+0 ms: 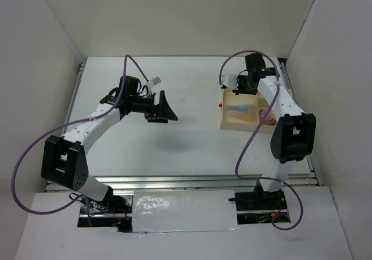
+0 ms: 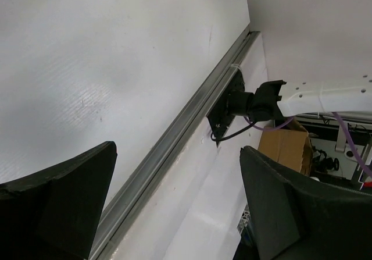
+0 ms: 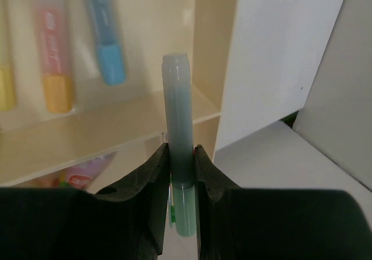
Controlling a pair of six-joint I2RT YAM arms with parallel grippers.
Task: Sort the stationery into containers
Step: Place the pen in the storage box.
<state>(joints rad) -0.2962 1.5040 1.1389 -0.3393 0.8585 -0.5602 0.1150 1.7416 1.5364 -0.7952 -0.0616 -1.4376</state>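
1. Squarely in the middle of the right wrist view stands the light green marker [image 3: 177,97]. Its clouded cap points to the top of the frame and its green end shows below the fingers.
2. Both fingers of the right pincer [image 3: 182,155] press against the marker's sides and pinch it low on its barrel.
3. Behind the marker lies the pale wooden tray [image 3: 104,135]. Whether the marker touches it, I cannot tell.
4. At the upper left of that view, one compartment holds three sticks side by side: a yellow-capped stick [image 3: 6,88], a pink stick with an orange cap [image 3: 57,91] and a light blue stick [image 3: 110,62].
5. At the lower left, past a divider, a pink-red bundle [image 3: 87,173] lies in another compartment, blurred.
6. From above, the tray sits at the right of the white table [image 1: 192,149], with the right pincer over its far edge. A tiny red dot [image 1: 220,105] lies just beside its left wall.
7. Well apart, left of centre, the left pincer [image 1: 167,109] hangs over bare table, fingers spread wide with nothing between them.
8. Its wrist view shows a metal rail [image 2: 174,138] along the table edge.
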